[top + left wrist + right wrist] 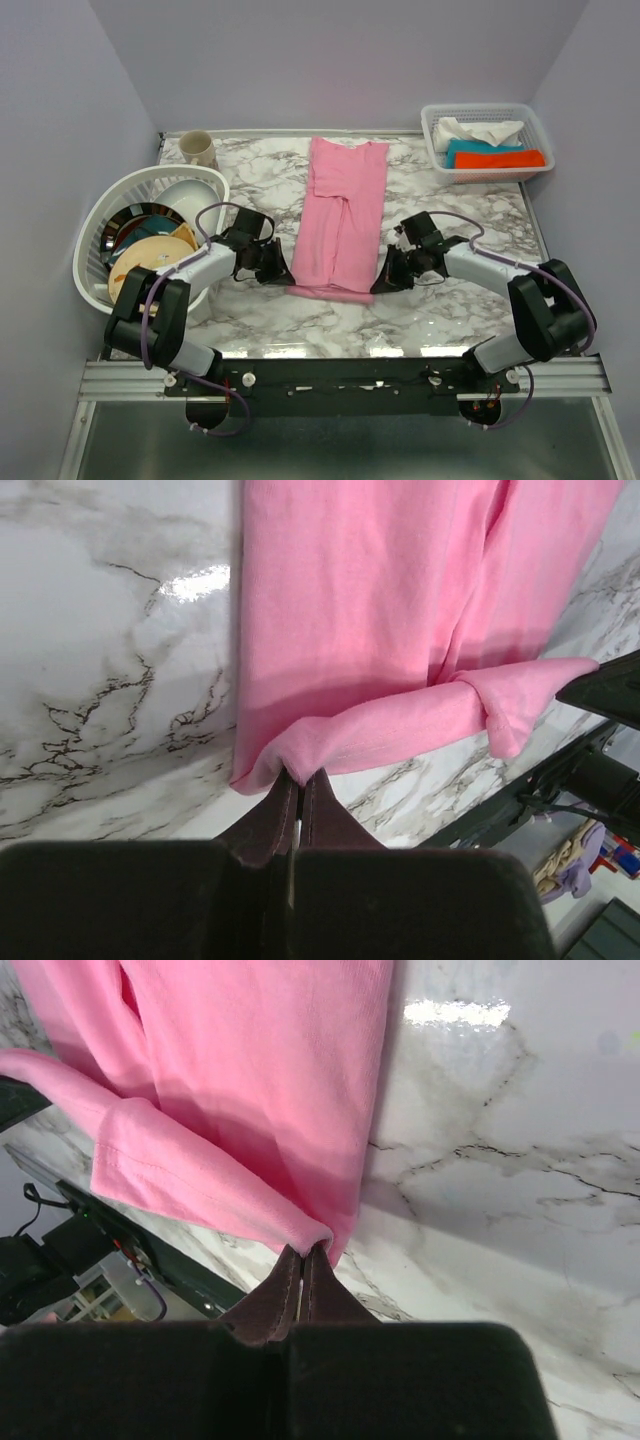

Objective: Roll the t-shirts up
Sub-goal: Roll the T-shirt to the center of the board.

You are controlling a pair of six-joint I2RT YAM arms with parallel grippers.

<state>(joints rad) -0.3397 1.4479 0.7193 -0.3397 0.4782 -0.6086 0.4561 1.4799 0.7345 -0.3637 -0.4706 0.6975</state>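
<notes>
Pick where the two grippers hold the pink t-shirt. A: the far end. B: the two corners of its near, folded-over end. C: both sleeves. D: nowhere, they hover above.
B: the left gripper and right gripper are each shut on a near, folded-over corner of the t-shirt.

One pink t-shirt on one marble table. Two robot arms with one gripper each: left gripper and right gripper. One beige cup. One white dish rack of overlapping dishes, too stacked to count. One white basket with three folded cloths: one white cloth, one teal cloth, one orange cloth.
</notes>
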